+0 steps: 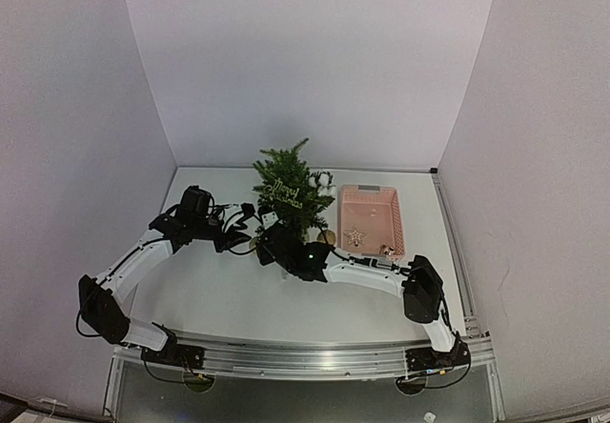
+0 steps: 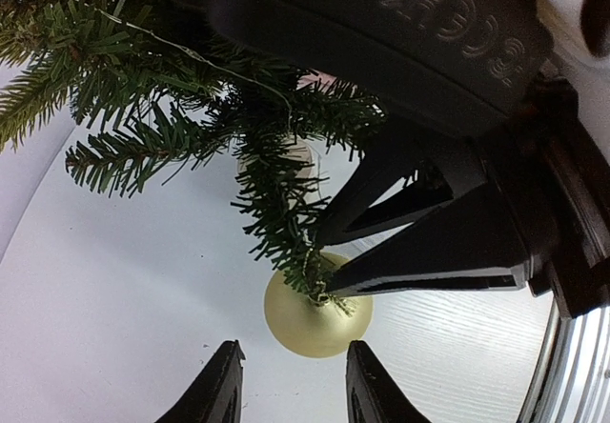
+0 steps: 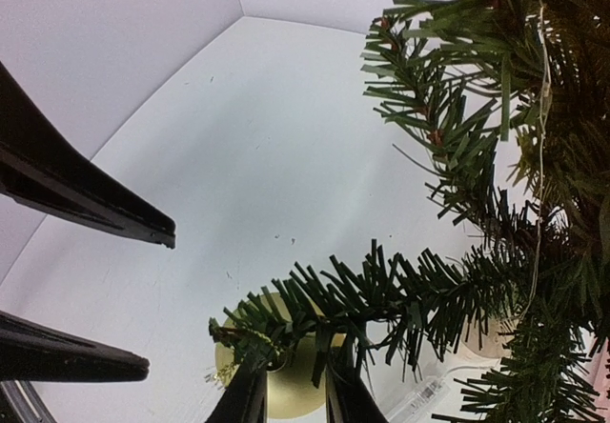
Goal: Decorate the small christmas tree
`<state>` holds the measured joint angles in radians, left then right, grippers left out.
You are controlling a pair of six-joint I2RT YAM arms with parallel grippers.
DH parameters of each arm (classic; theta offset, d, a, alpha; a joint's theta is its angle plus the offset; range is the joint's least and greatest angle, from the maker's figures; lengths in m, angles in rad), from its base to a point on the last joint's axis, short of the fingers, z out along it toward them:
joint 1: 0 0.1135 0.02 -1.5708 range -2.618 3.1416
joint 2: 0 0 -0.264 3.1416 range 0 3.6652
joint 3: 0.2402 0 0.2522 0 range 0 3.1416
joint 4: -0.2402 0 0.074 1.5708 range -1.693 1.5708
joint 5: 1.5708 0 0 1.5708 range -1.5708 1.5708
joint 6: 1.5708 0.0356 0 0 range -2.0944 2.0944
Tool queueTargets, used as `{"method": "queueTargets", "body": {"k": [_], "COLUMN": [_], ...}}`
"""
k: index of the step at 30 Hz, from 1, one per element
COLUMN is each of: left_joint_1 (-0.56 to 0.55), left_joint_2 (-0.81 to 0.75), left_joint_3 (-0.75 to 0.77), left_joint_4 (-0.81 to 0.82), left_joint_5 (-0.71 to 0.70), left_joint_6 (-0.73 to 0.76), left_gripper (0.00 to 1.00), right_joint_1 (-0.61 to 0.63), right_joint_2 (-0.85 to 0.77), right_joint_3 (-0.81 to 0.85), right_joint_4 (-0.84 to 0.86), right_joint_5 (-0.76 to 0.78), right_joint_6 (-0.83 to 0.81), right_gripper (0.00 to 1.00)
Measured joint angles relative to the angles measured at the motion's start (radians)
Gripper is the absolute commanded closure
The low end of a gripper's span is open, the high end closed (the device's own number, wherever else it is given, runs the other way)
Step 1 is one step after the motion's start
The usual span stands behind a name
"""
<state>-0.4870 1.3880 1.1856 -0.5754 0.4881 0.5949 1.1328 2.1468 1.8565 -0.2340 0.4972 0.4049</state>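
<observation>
White table, white-walled booth [image 1: 229, 299]: the small christmas tree [image 1: 289, 192] stands at the back centre, beside a pink basket [image 1: 370, 191]. Left claw [image 2: 294, 349] hovers released; right claw [image 3: 295, 358], narrowly parted, sits at a gold bauble [image 2: 319, 326] under a low branch tip.

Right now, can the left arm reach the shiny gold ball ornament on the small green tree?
Probably yes: the left pincer, open, faces the gold ball with nothing between, though the right pincer crowds its cap.
</observation>
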Motion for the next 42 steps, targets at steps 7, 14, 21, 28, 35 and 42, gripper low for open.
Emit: {"method": "queueTargets", "body": {"k": [7, 14, 21, 28, 35, 42], "left_joint_1": [0.000, -0.001, -0.001, -0.001, -0.001, 0.001], "left_joint_2": [-0.001, -0.003, -0.026, -0.046, -0.049, -0.077], "left_joint_3": [-0.003, -0.003, -0.005, -0.022, -0.023, -0.053], "left_joint_4": [0.000, 0.000, 0.009, 0.043, 0.063, 0.087], "left_joint_5": [0.001, 0.010, 0.020, 0.032, 0.033, 0.034], "left_joint_6": [0.002, 0.006, 0.002, -0.023, -0.045, -0.072], "left_gripper": [0.60, 0.56, 0.42, 0.31, 0.29, 0.18], "right_joint_1": [0.000, 0.006, 0.016, 0.023, 0.024, 0.024], "right_joint_2": [0.000, -0.032, -0.113, -0.198, -0.256, -0.314], "right_joint_3": [0.000, -0.027, -0.086, -0.147, -0.155, -0.155], "right_joint_4": [0.000, -0.002, -0.018, -0.025, -0.030, -0.032], "right_joint_5": [-0.004, -0.029, -0.092, -0.167, -0.260, -0.463], "right_joint_6": [0.001, 0.010, 0.036, 0.045, 0.018, -0.030], "right_gripper": [0.65, 0.25, 0.12, 0.10, 0.10, 0.10]}}
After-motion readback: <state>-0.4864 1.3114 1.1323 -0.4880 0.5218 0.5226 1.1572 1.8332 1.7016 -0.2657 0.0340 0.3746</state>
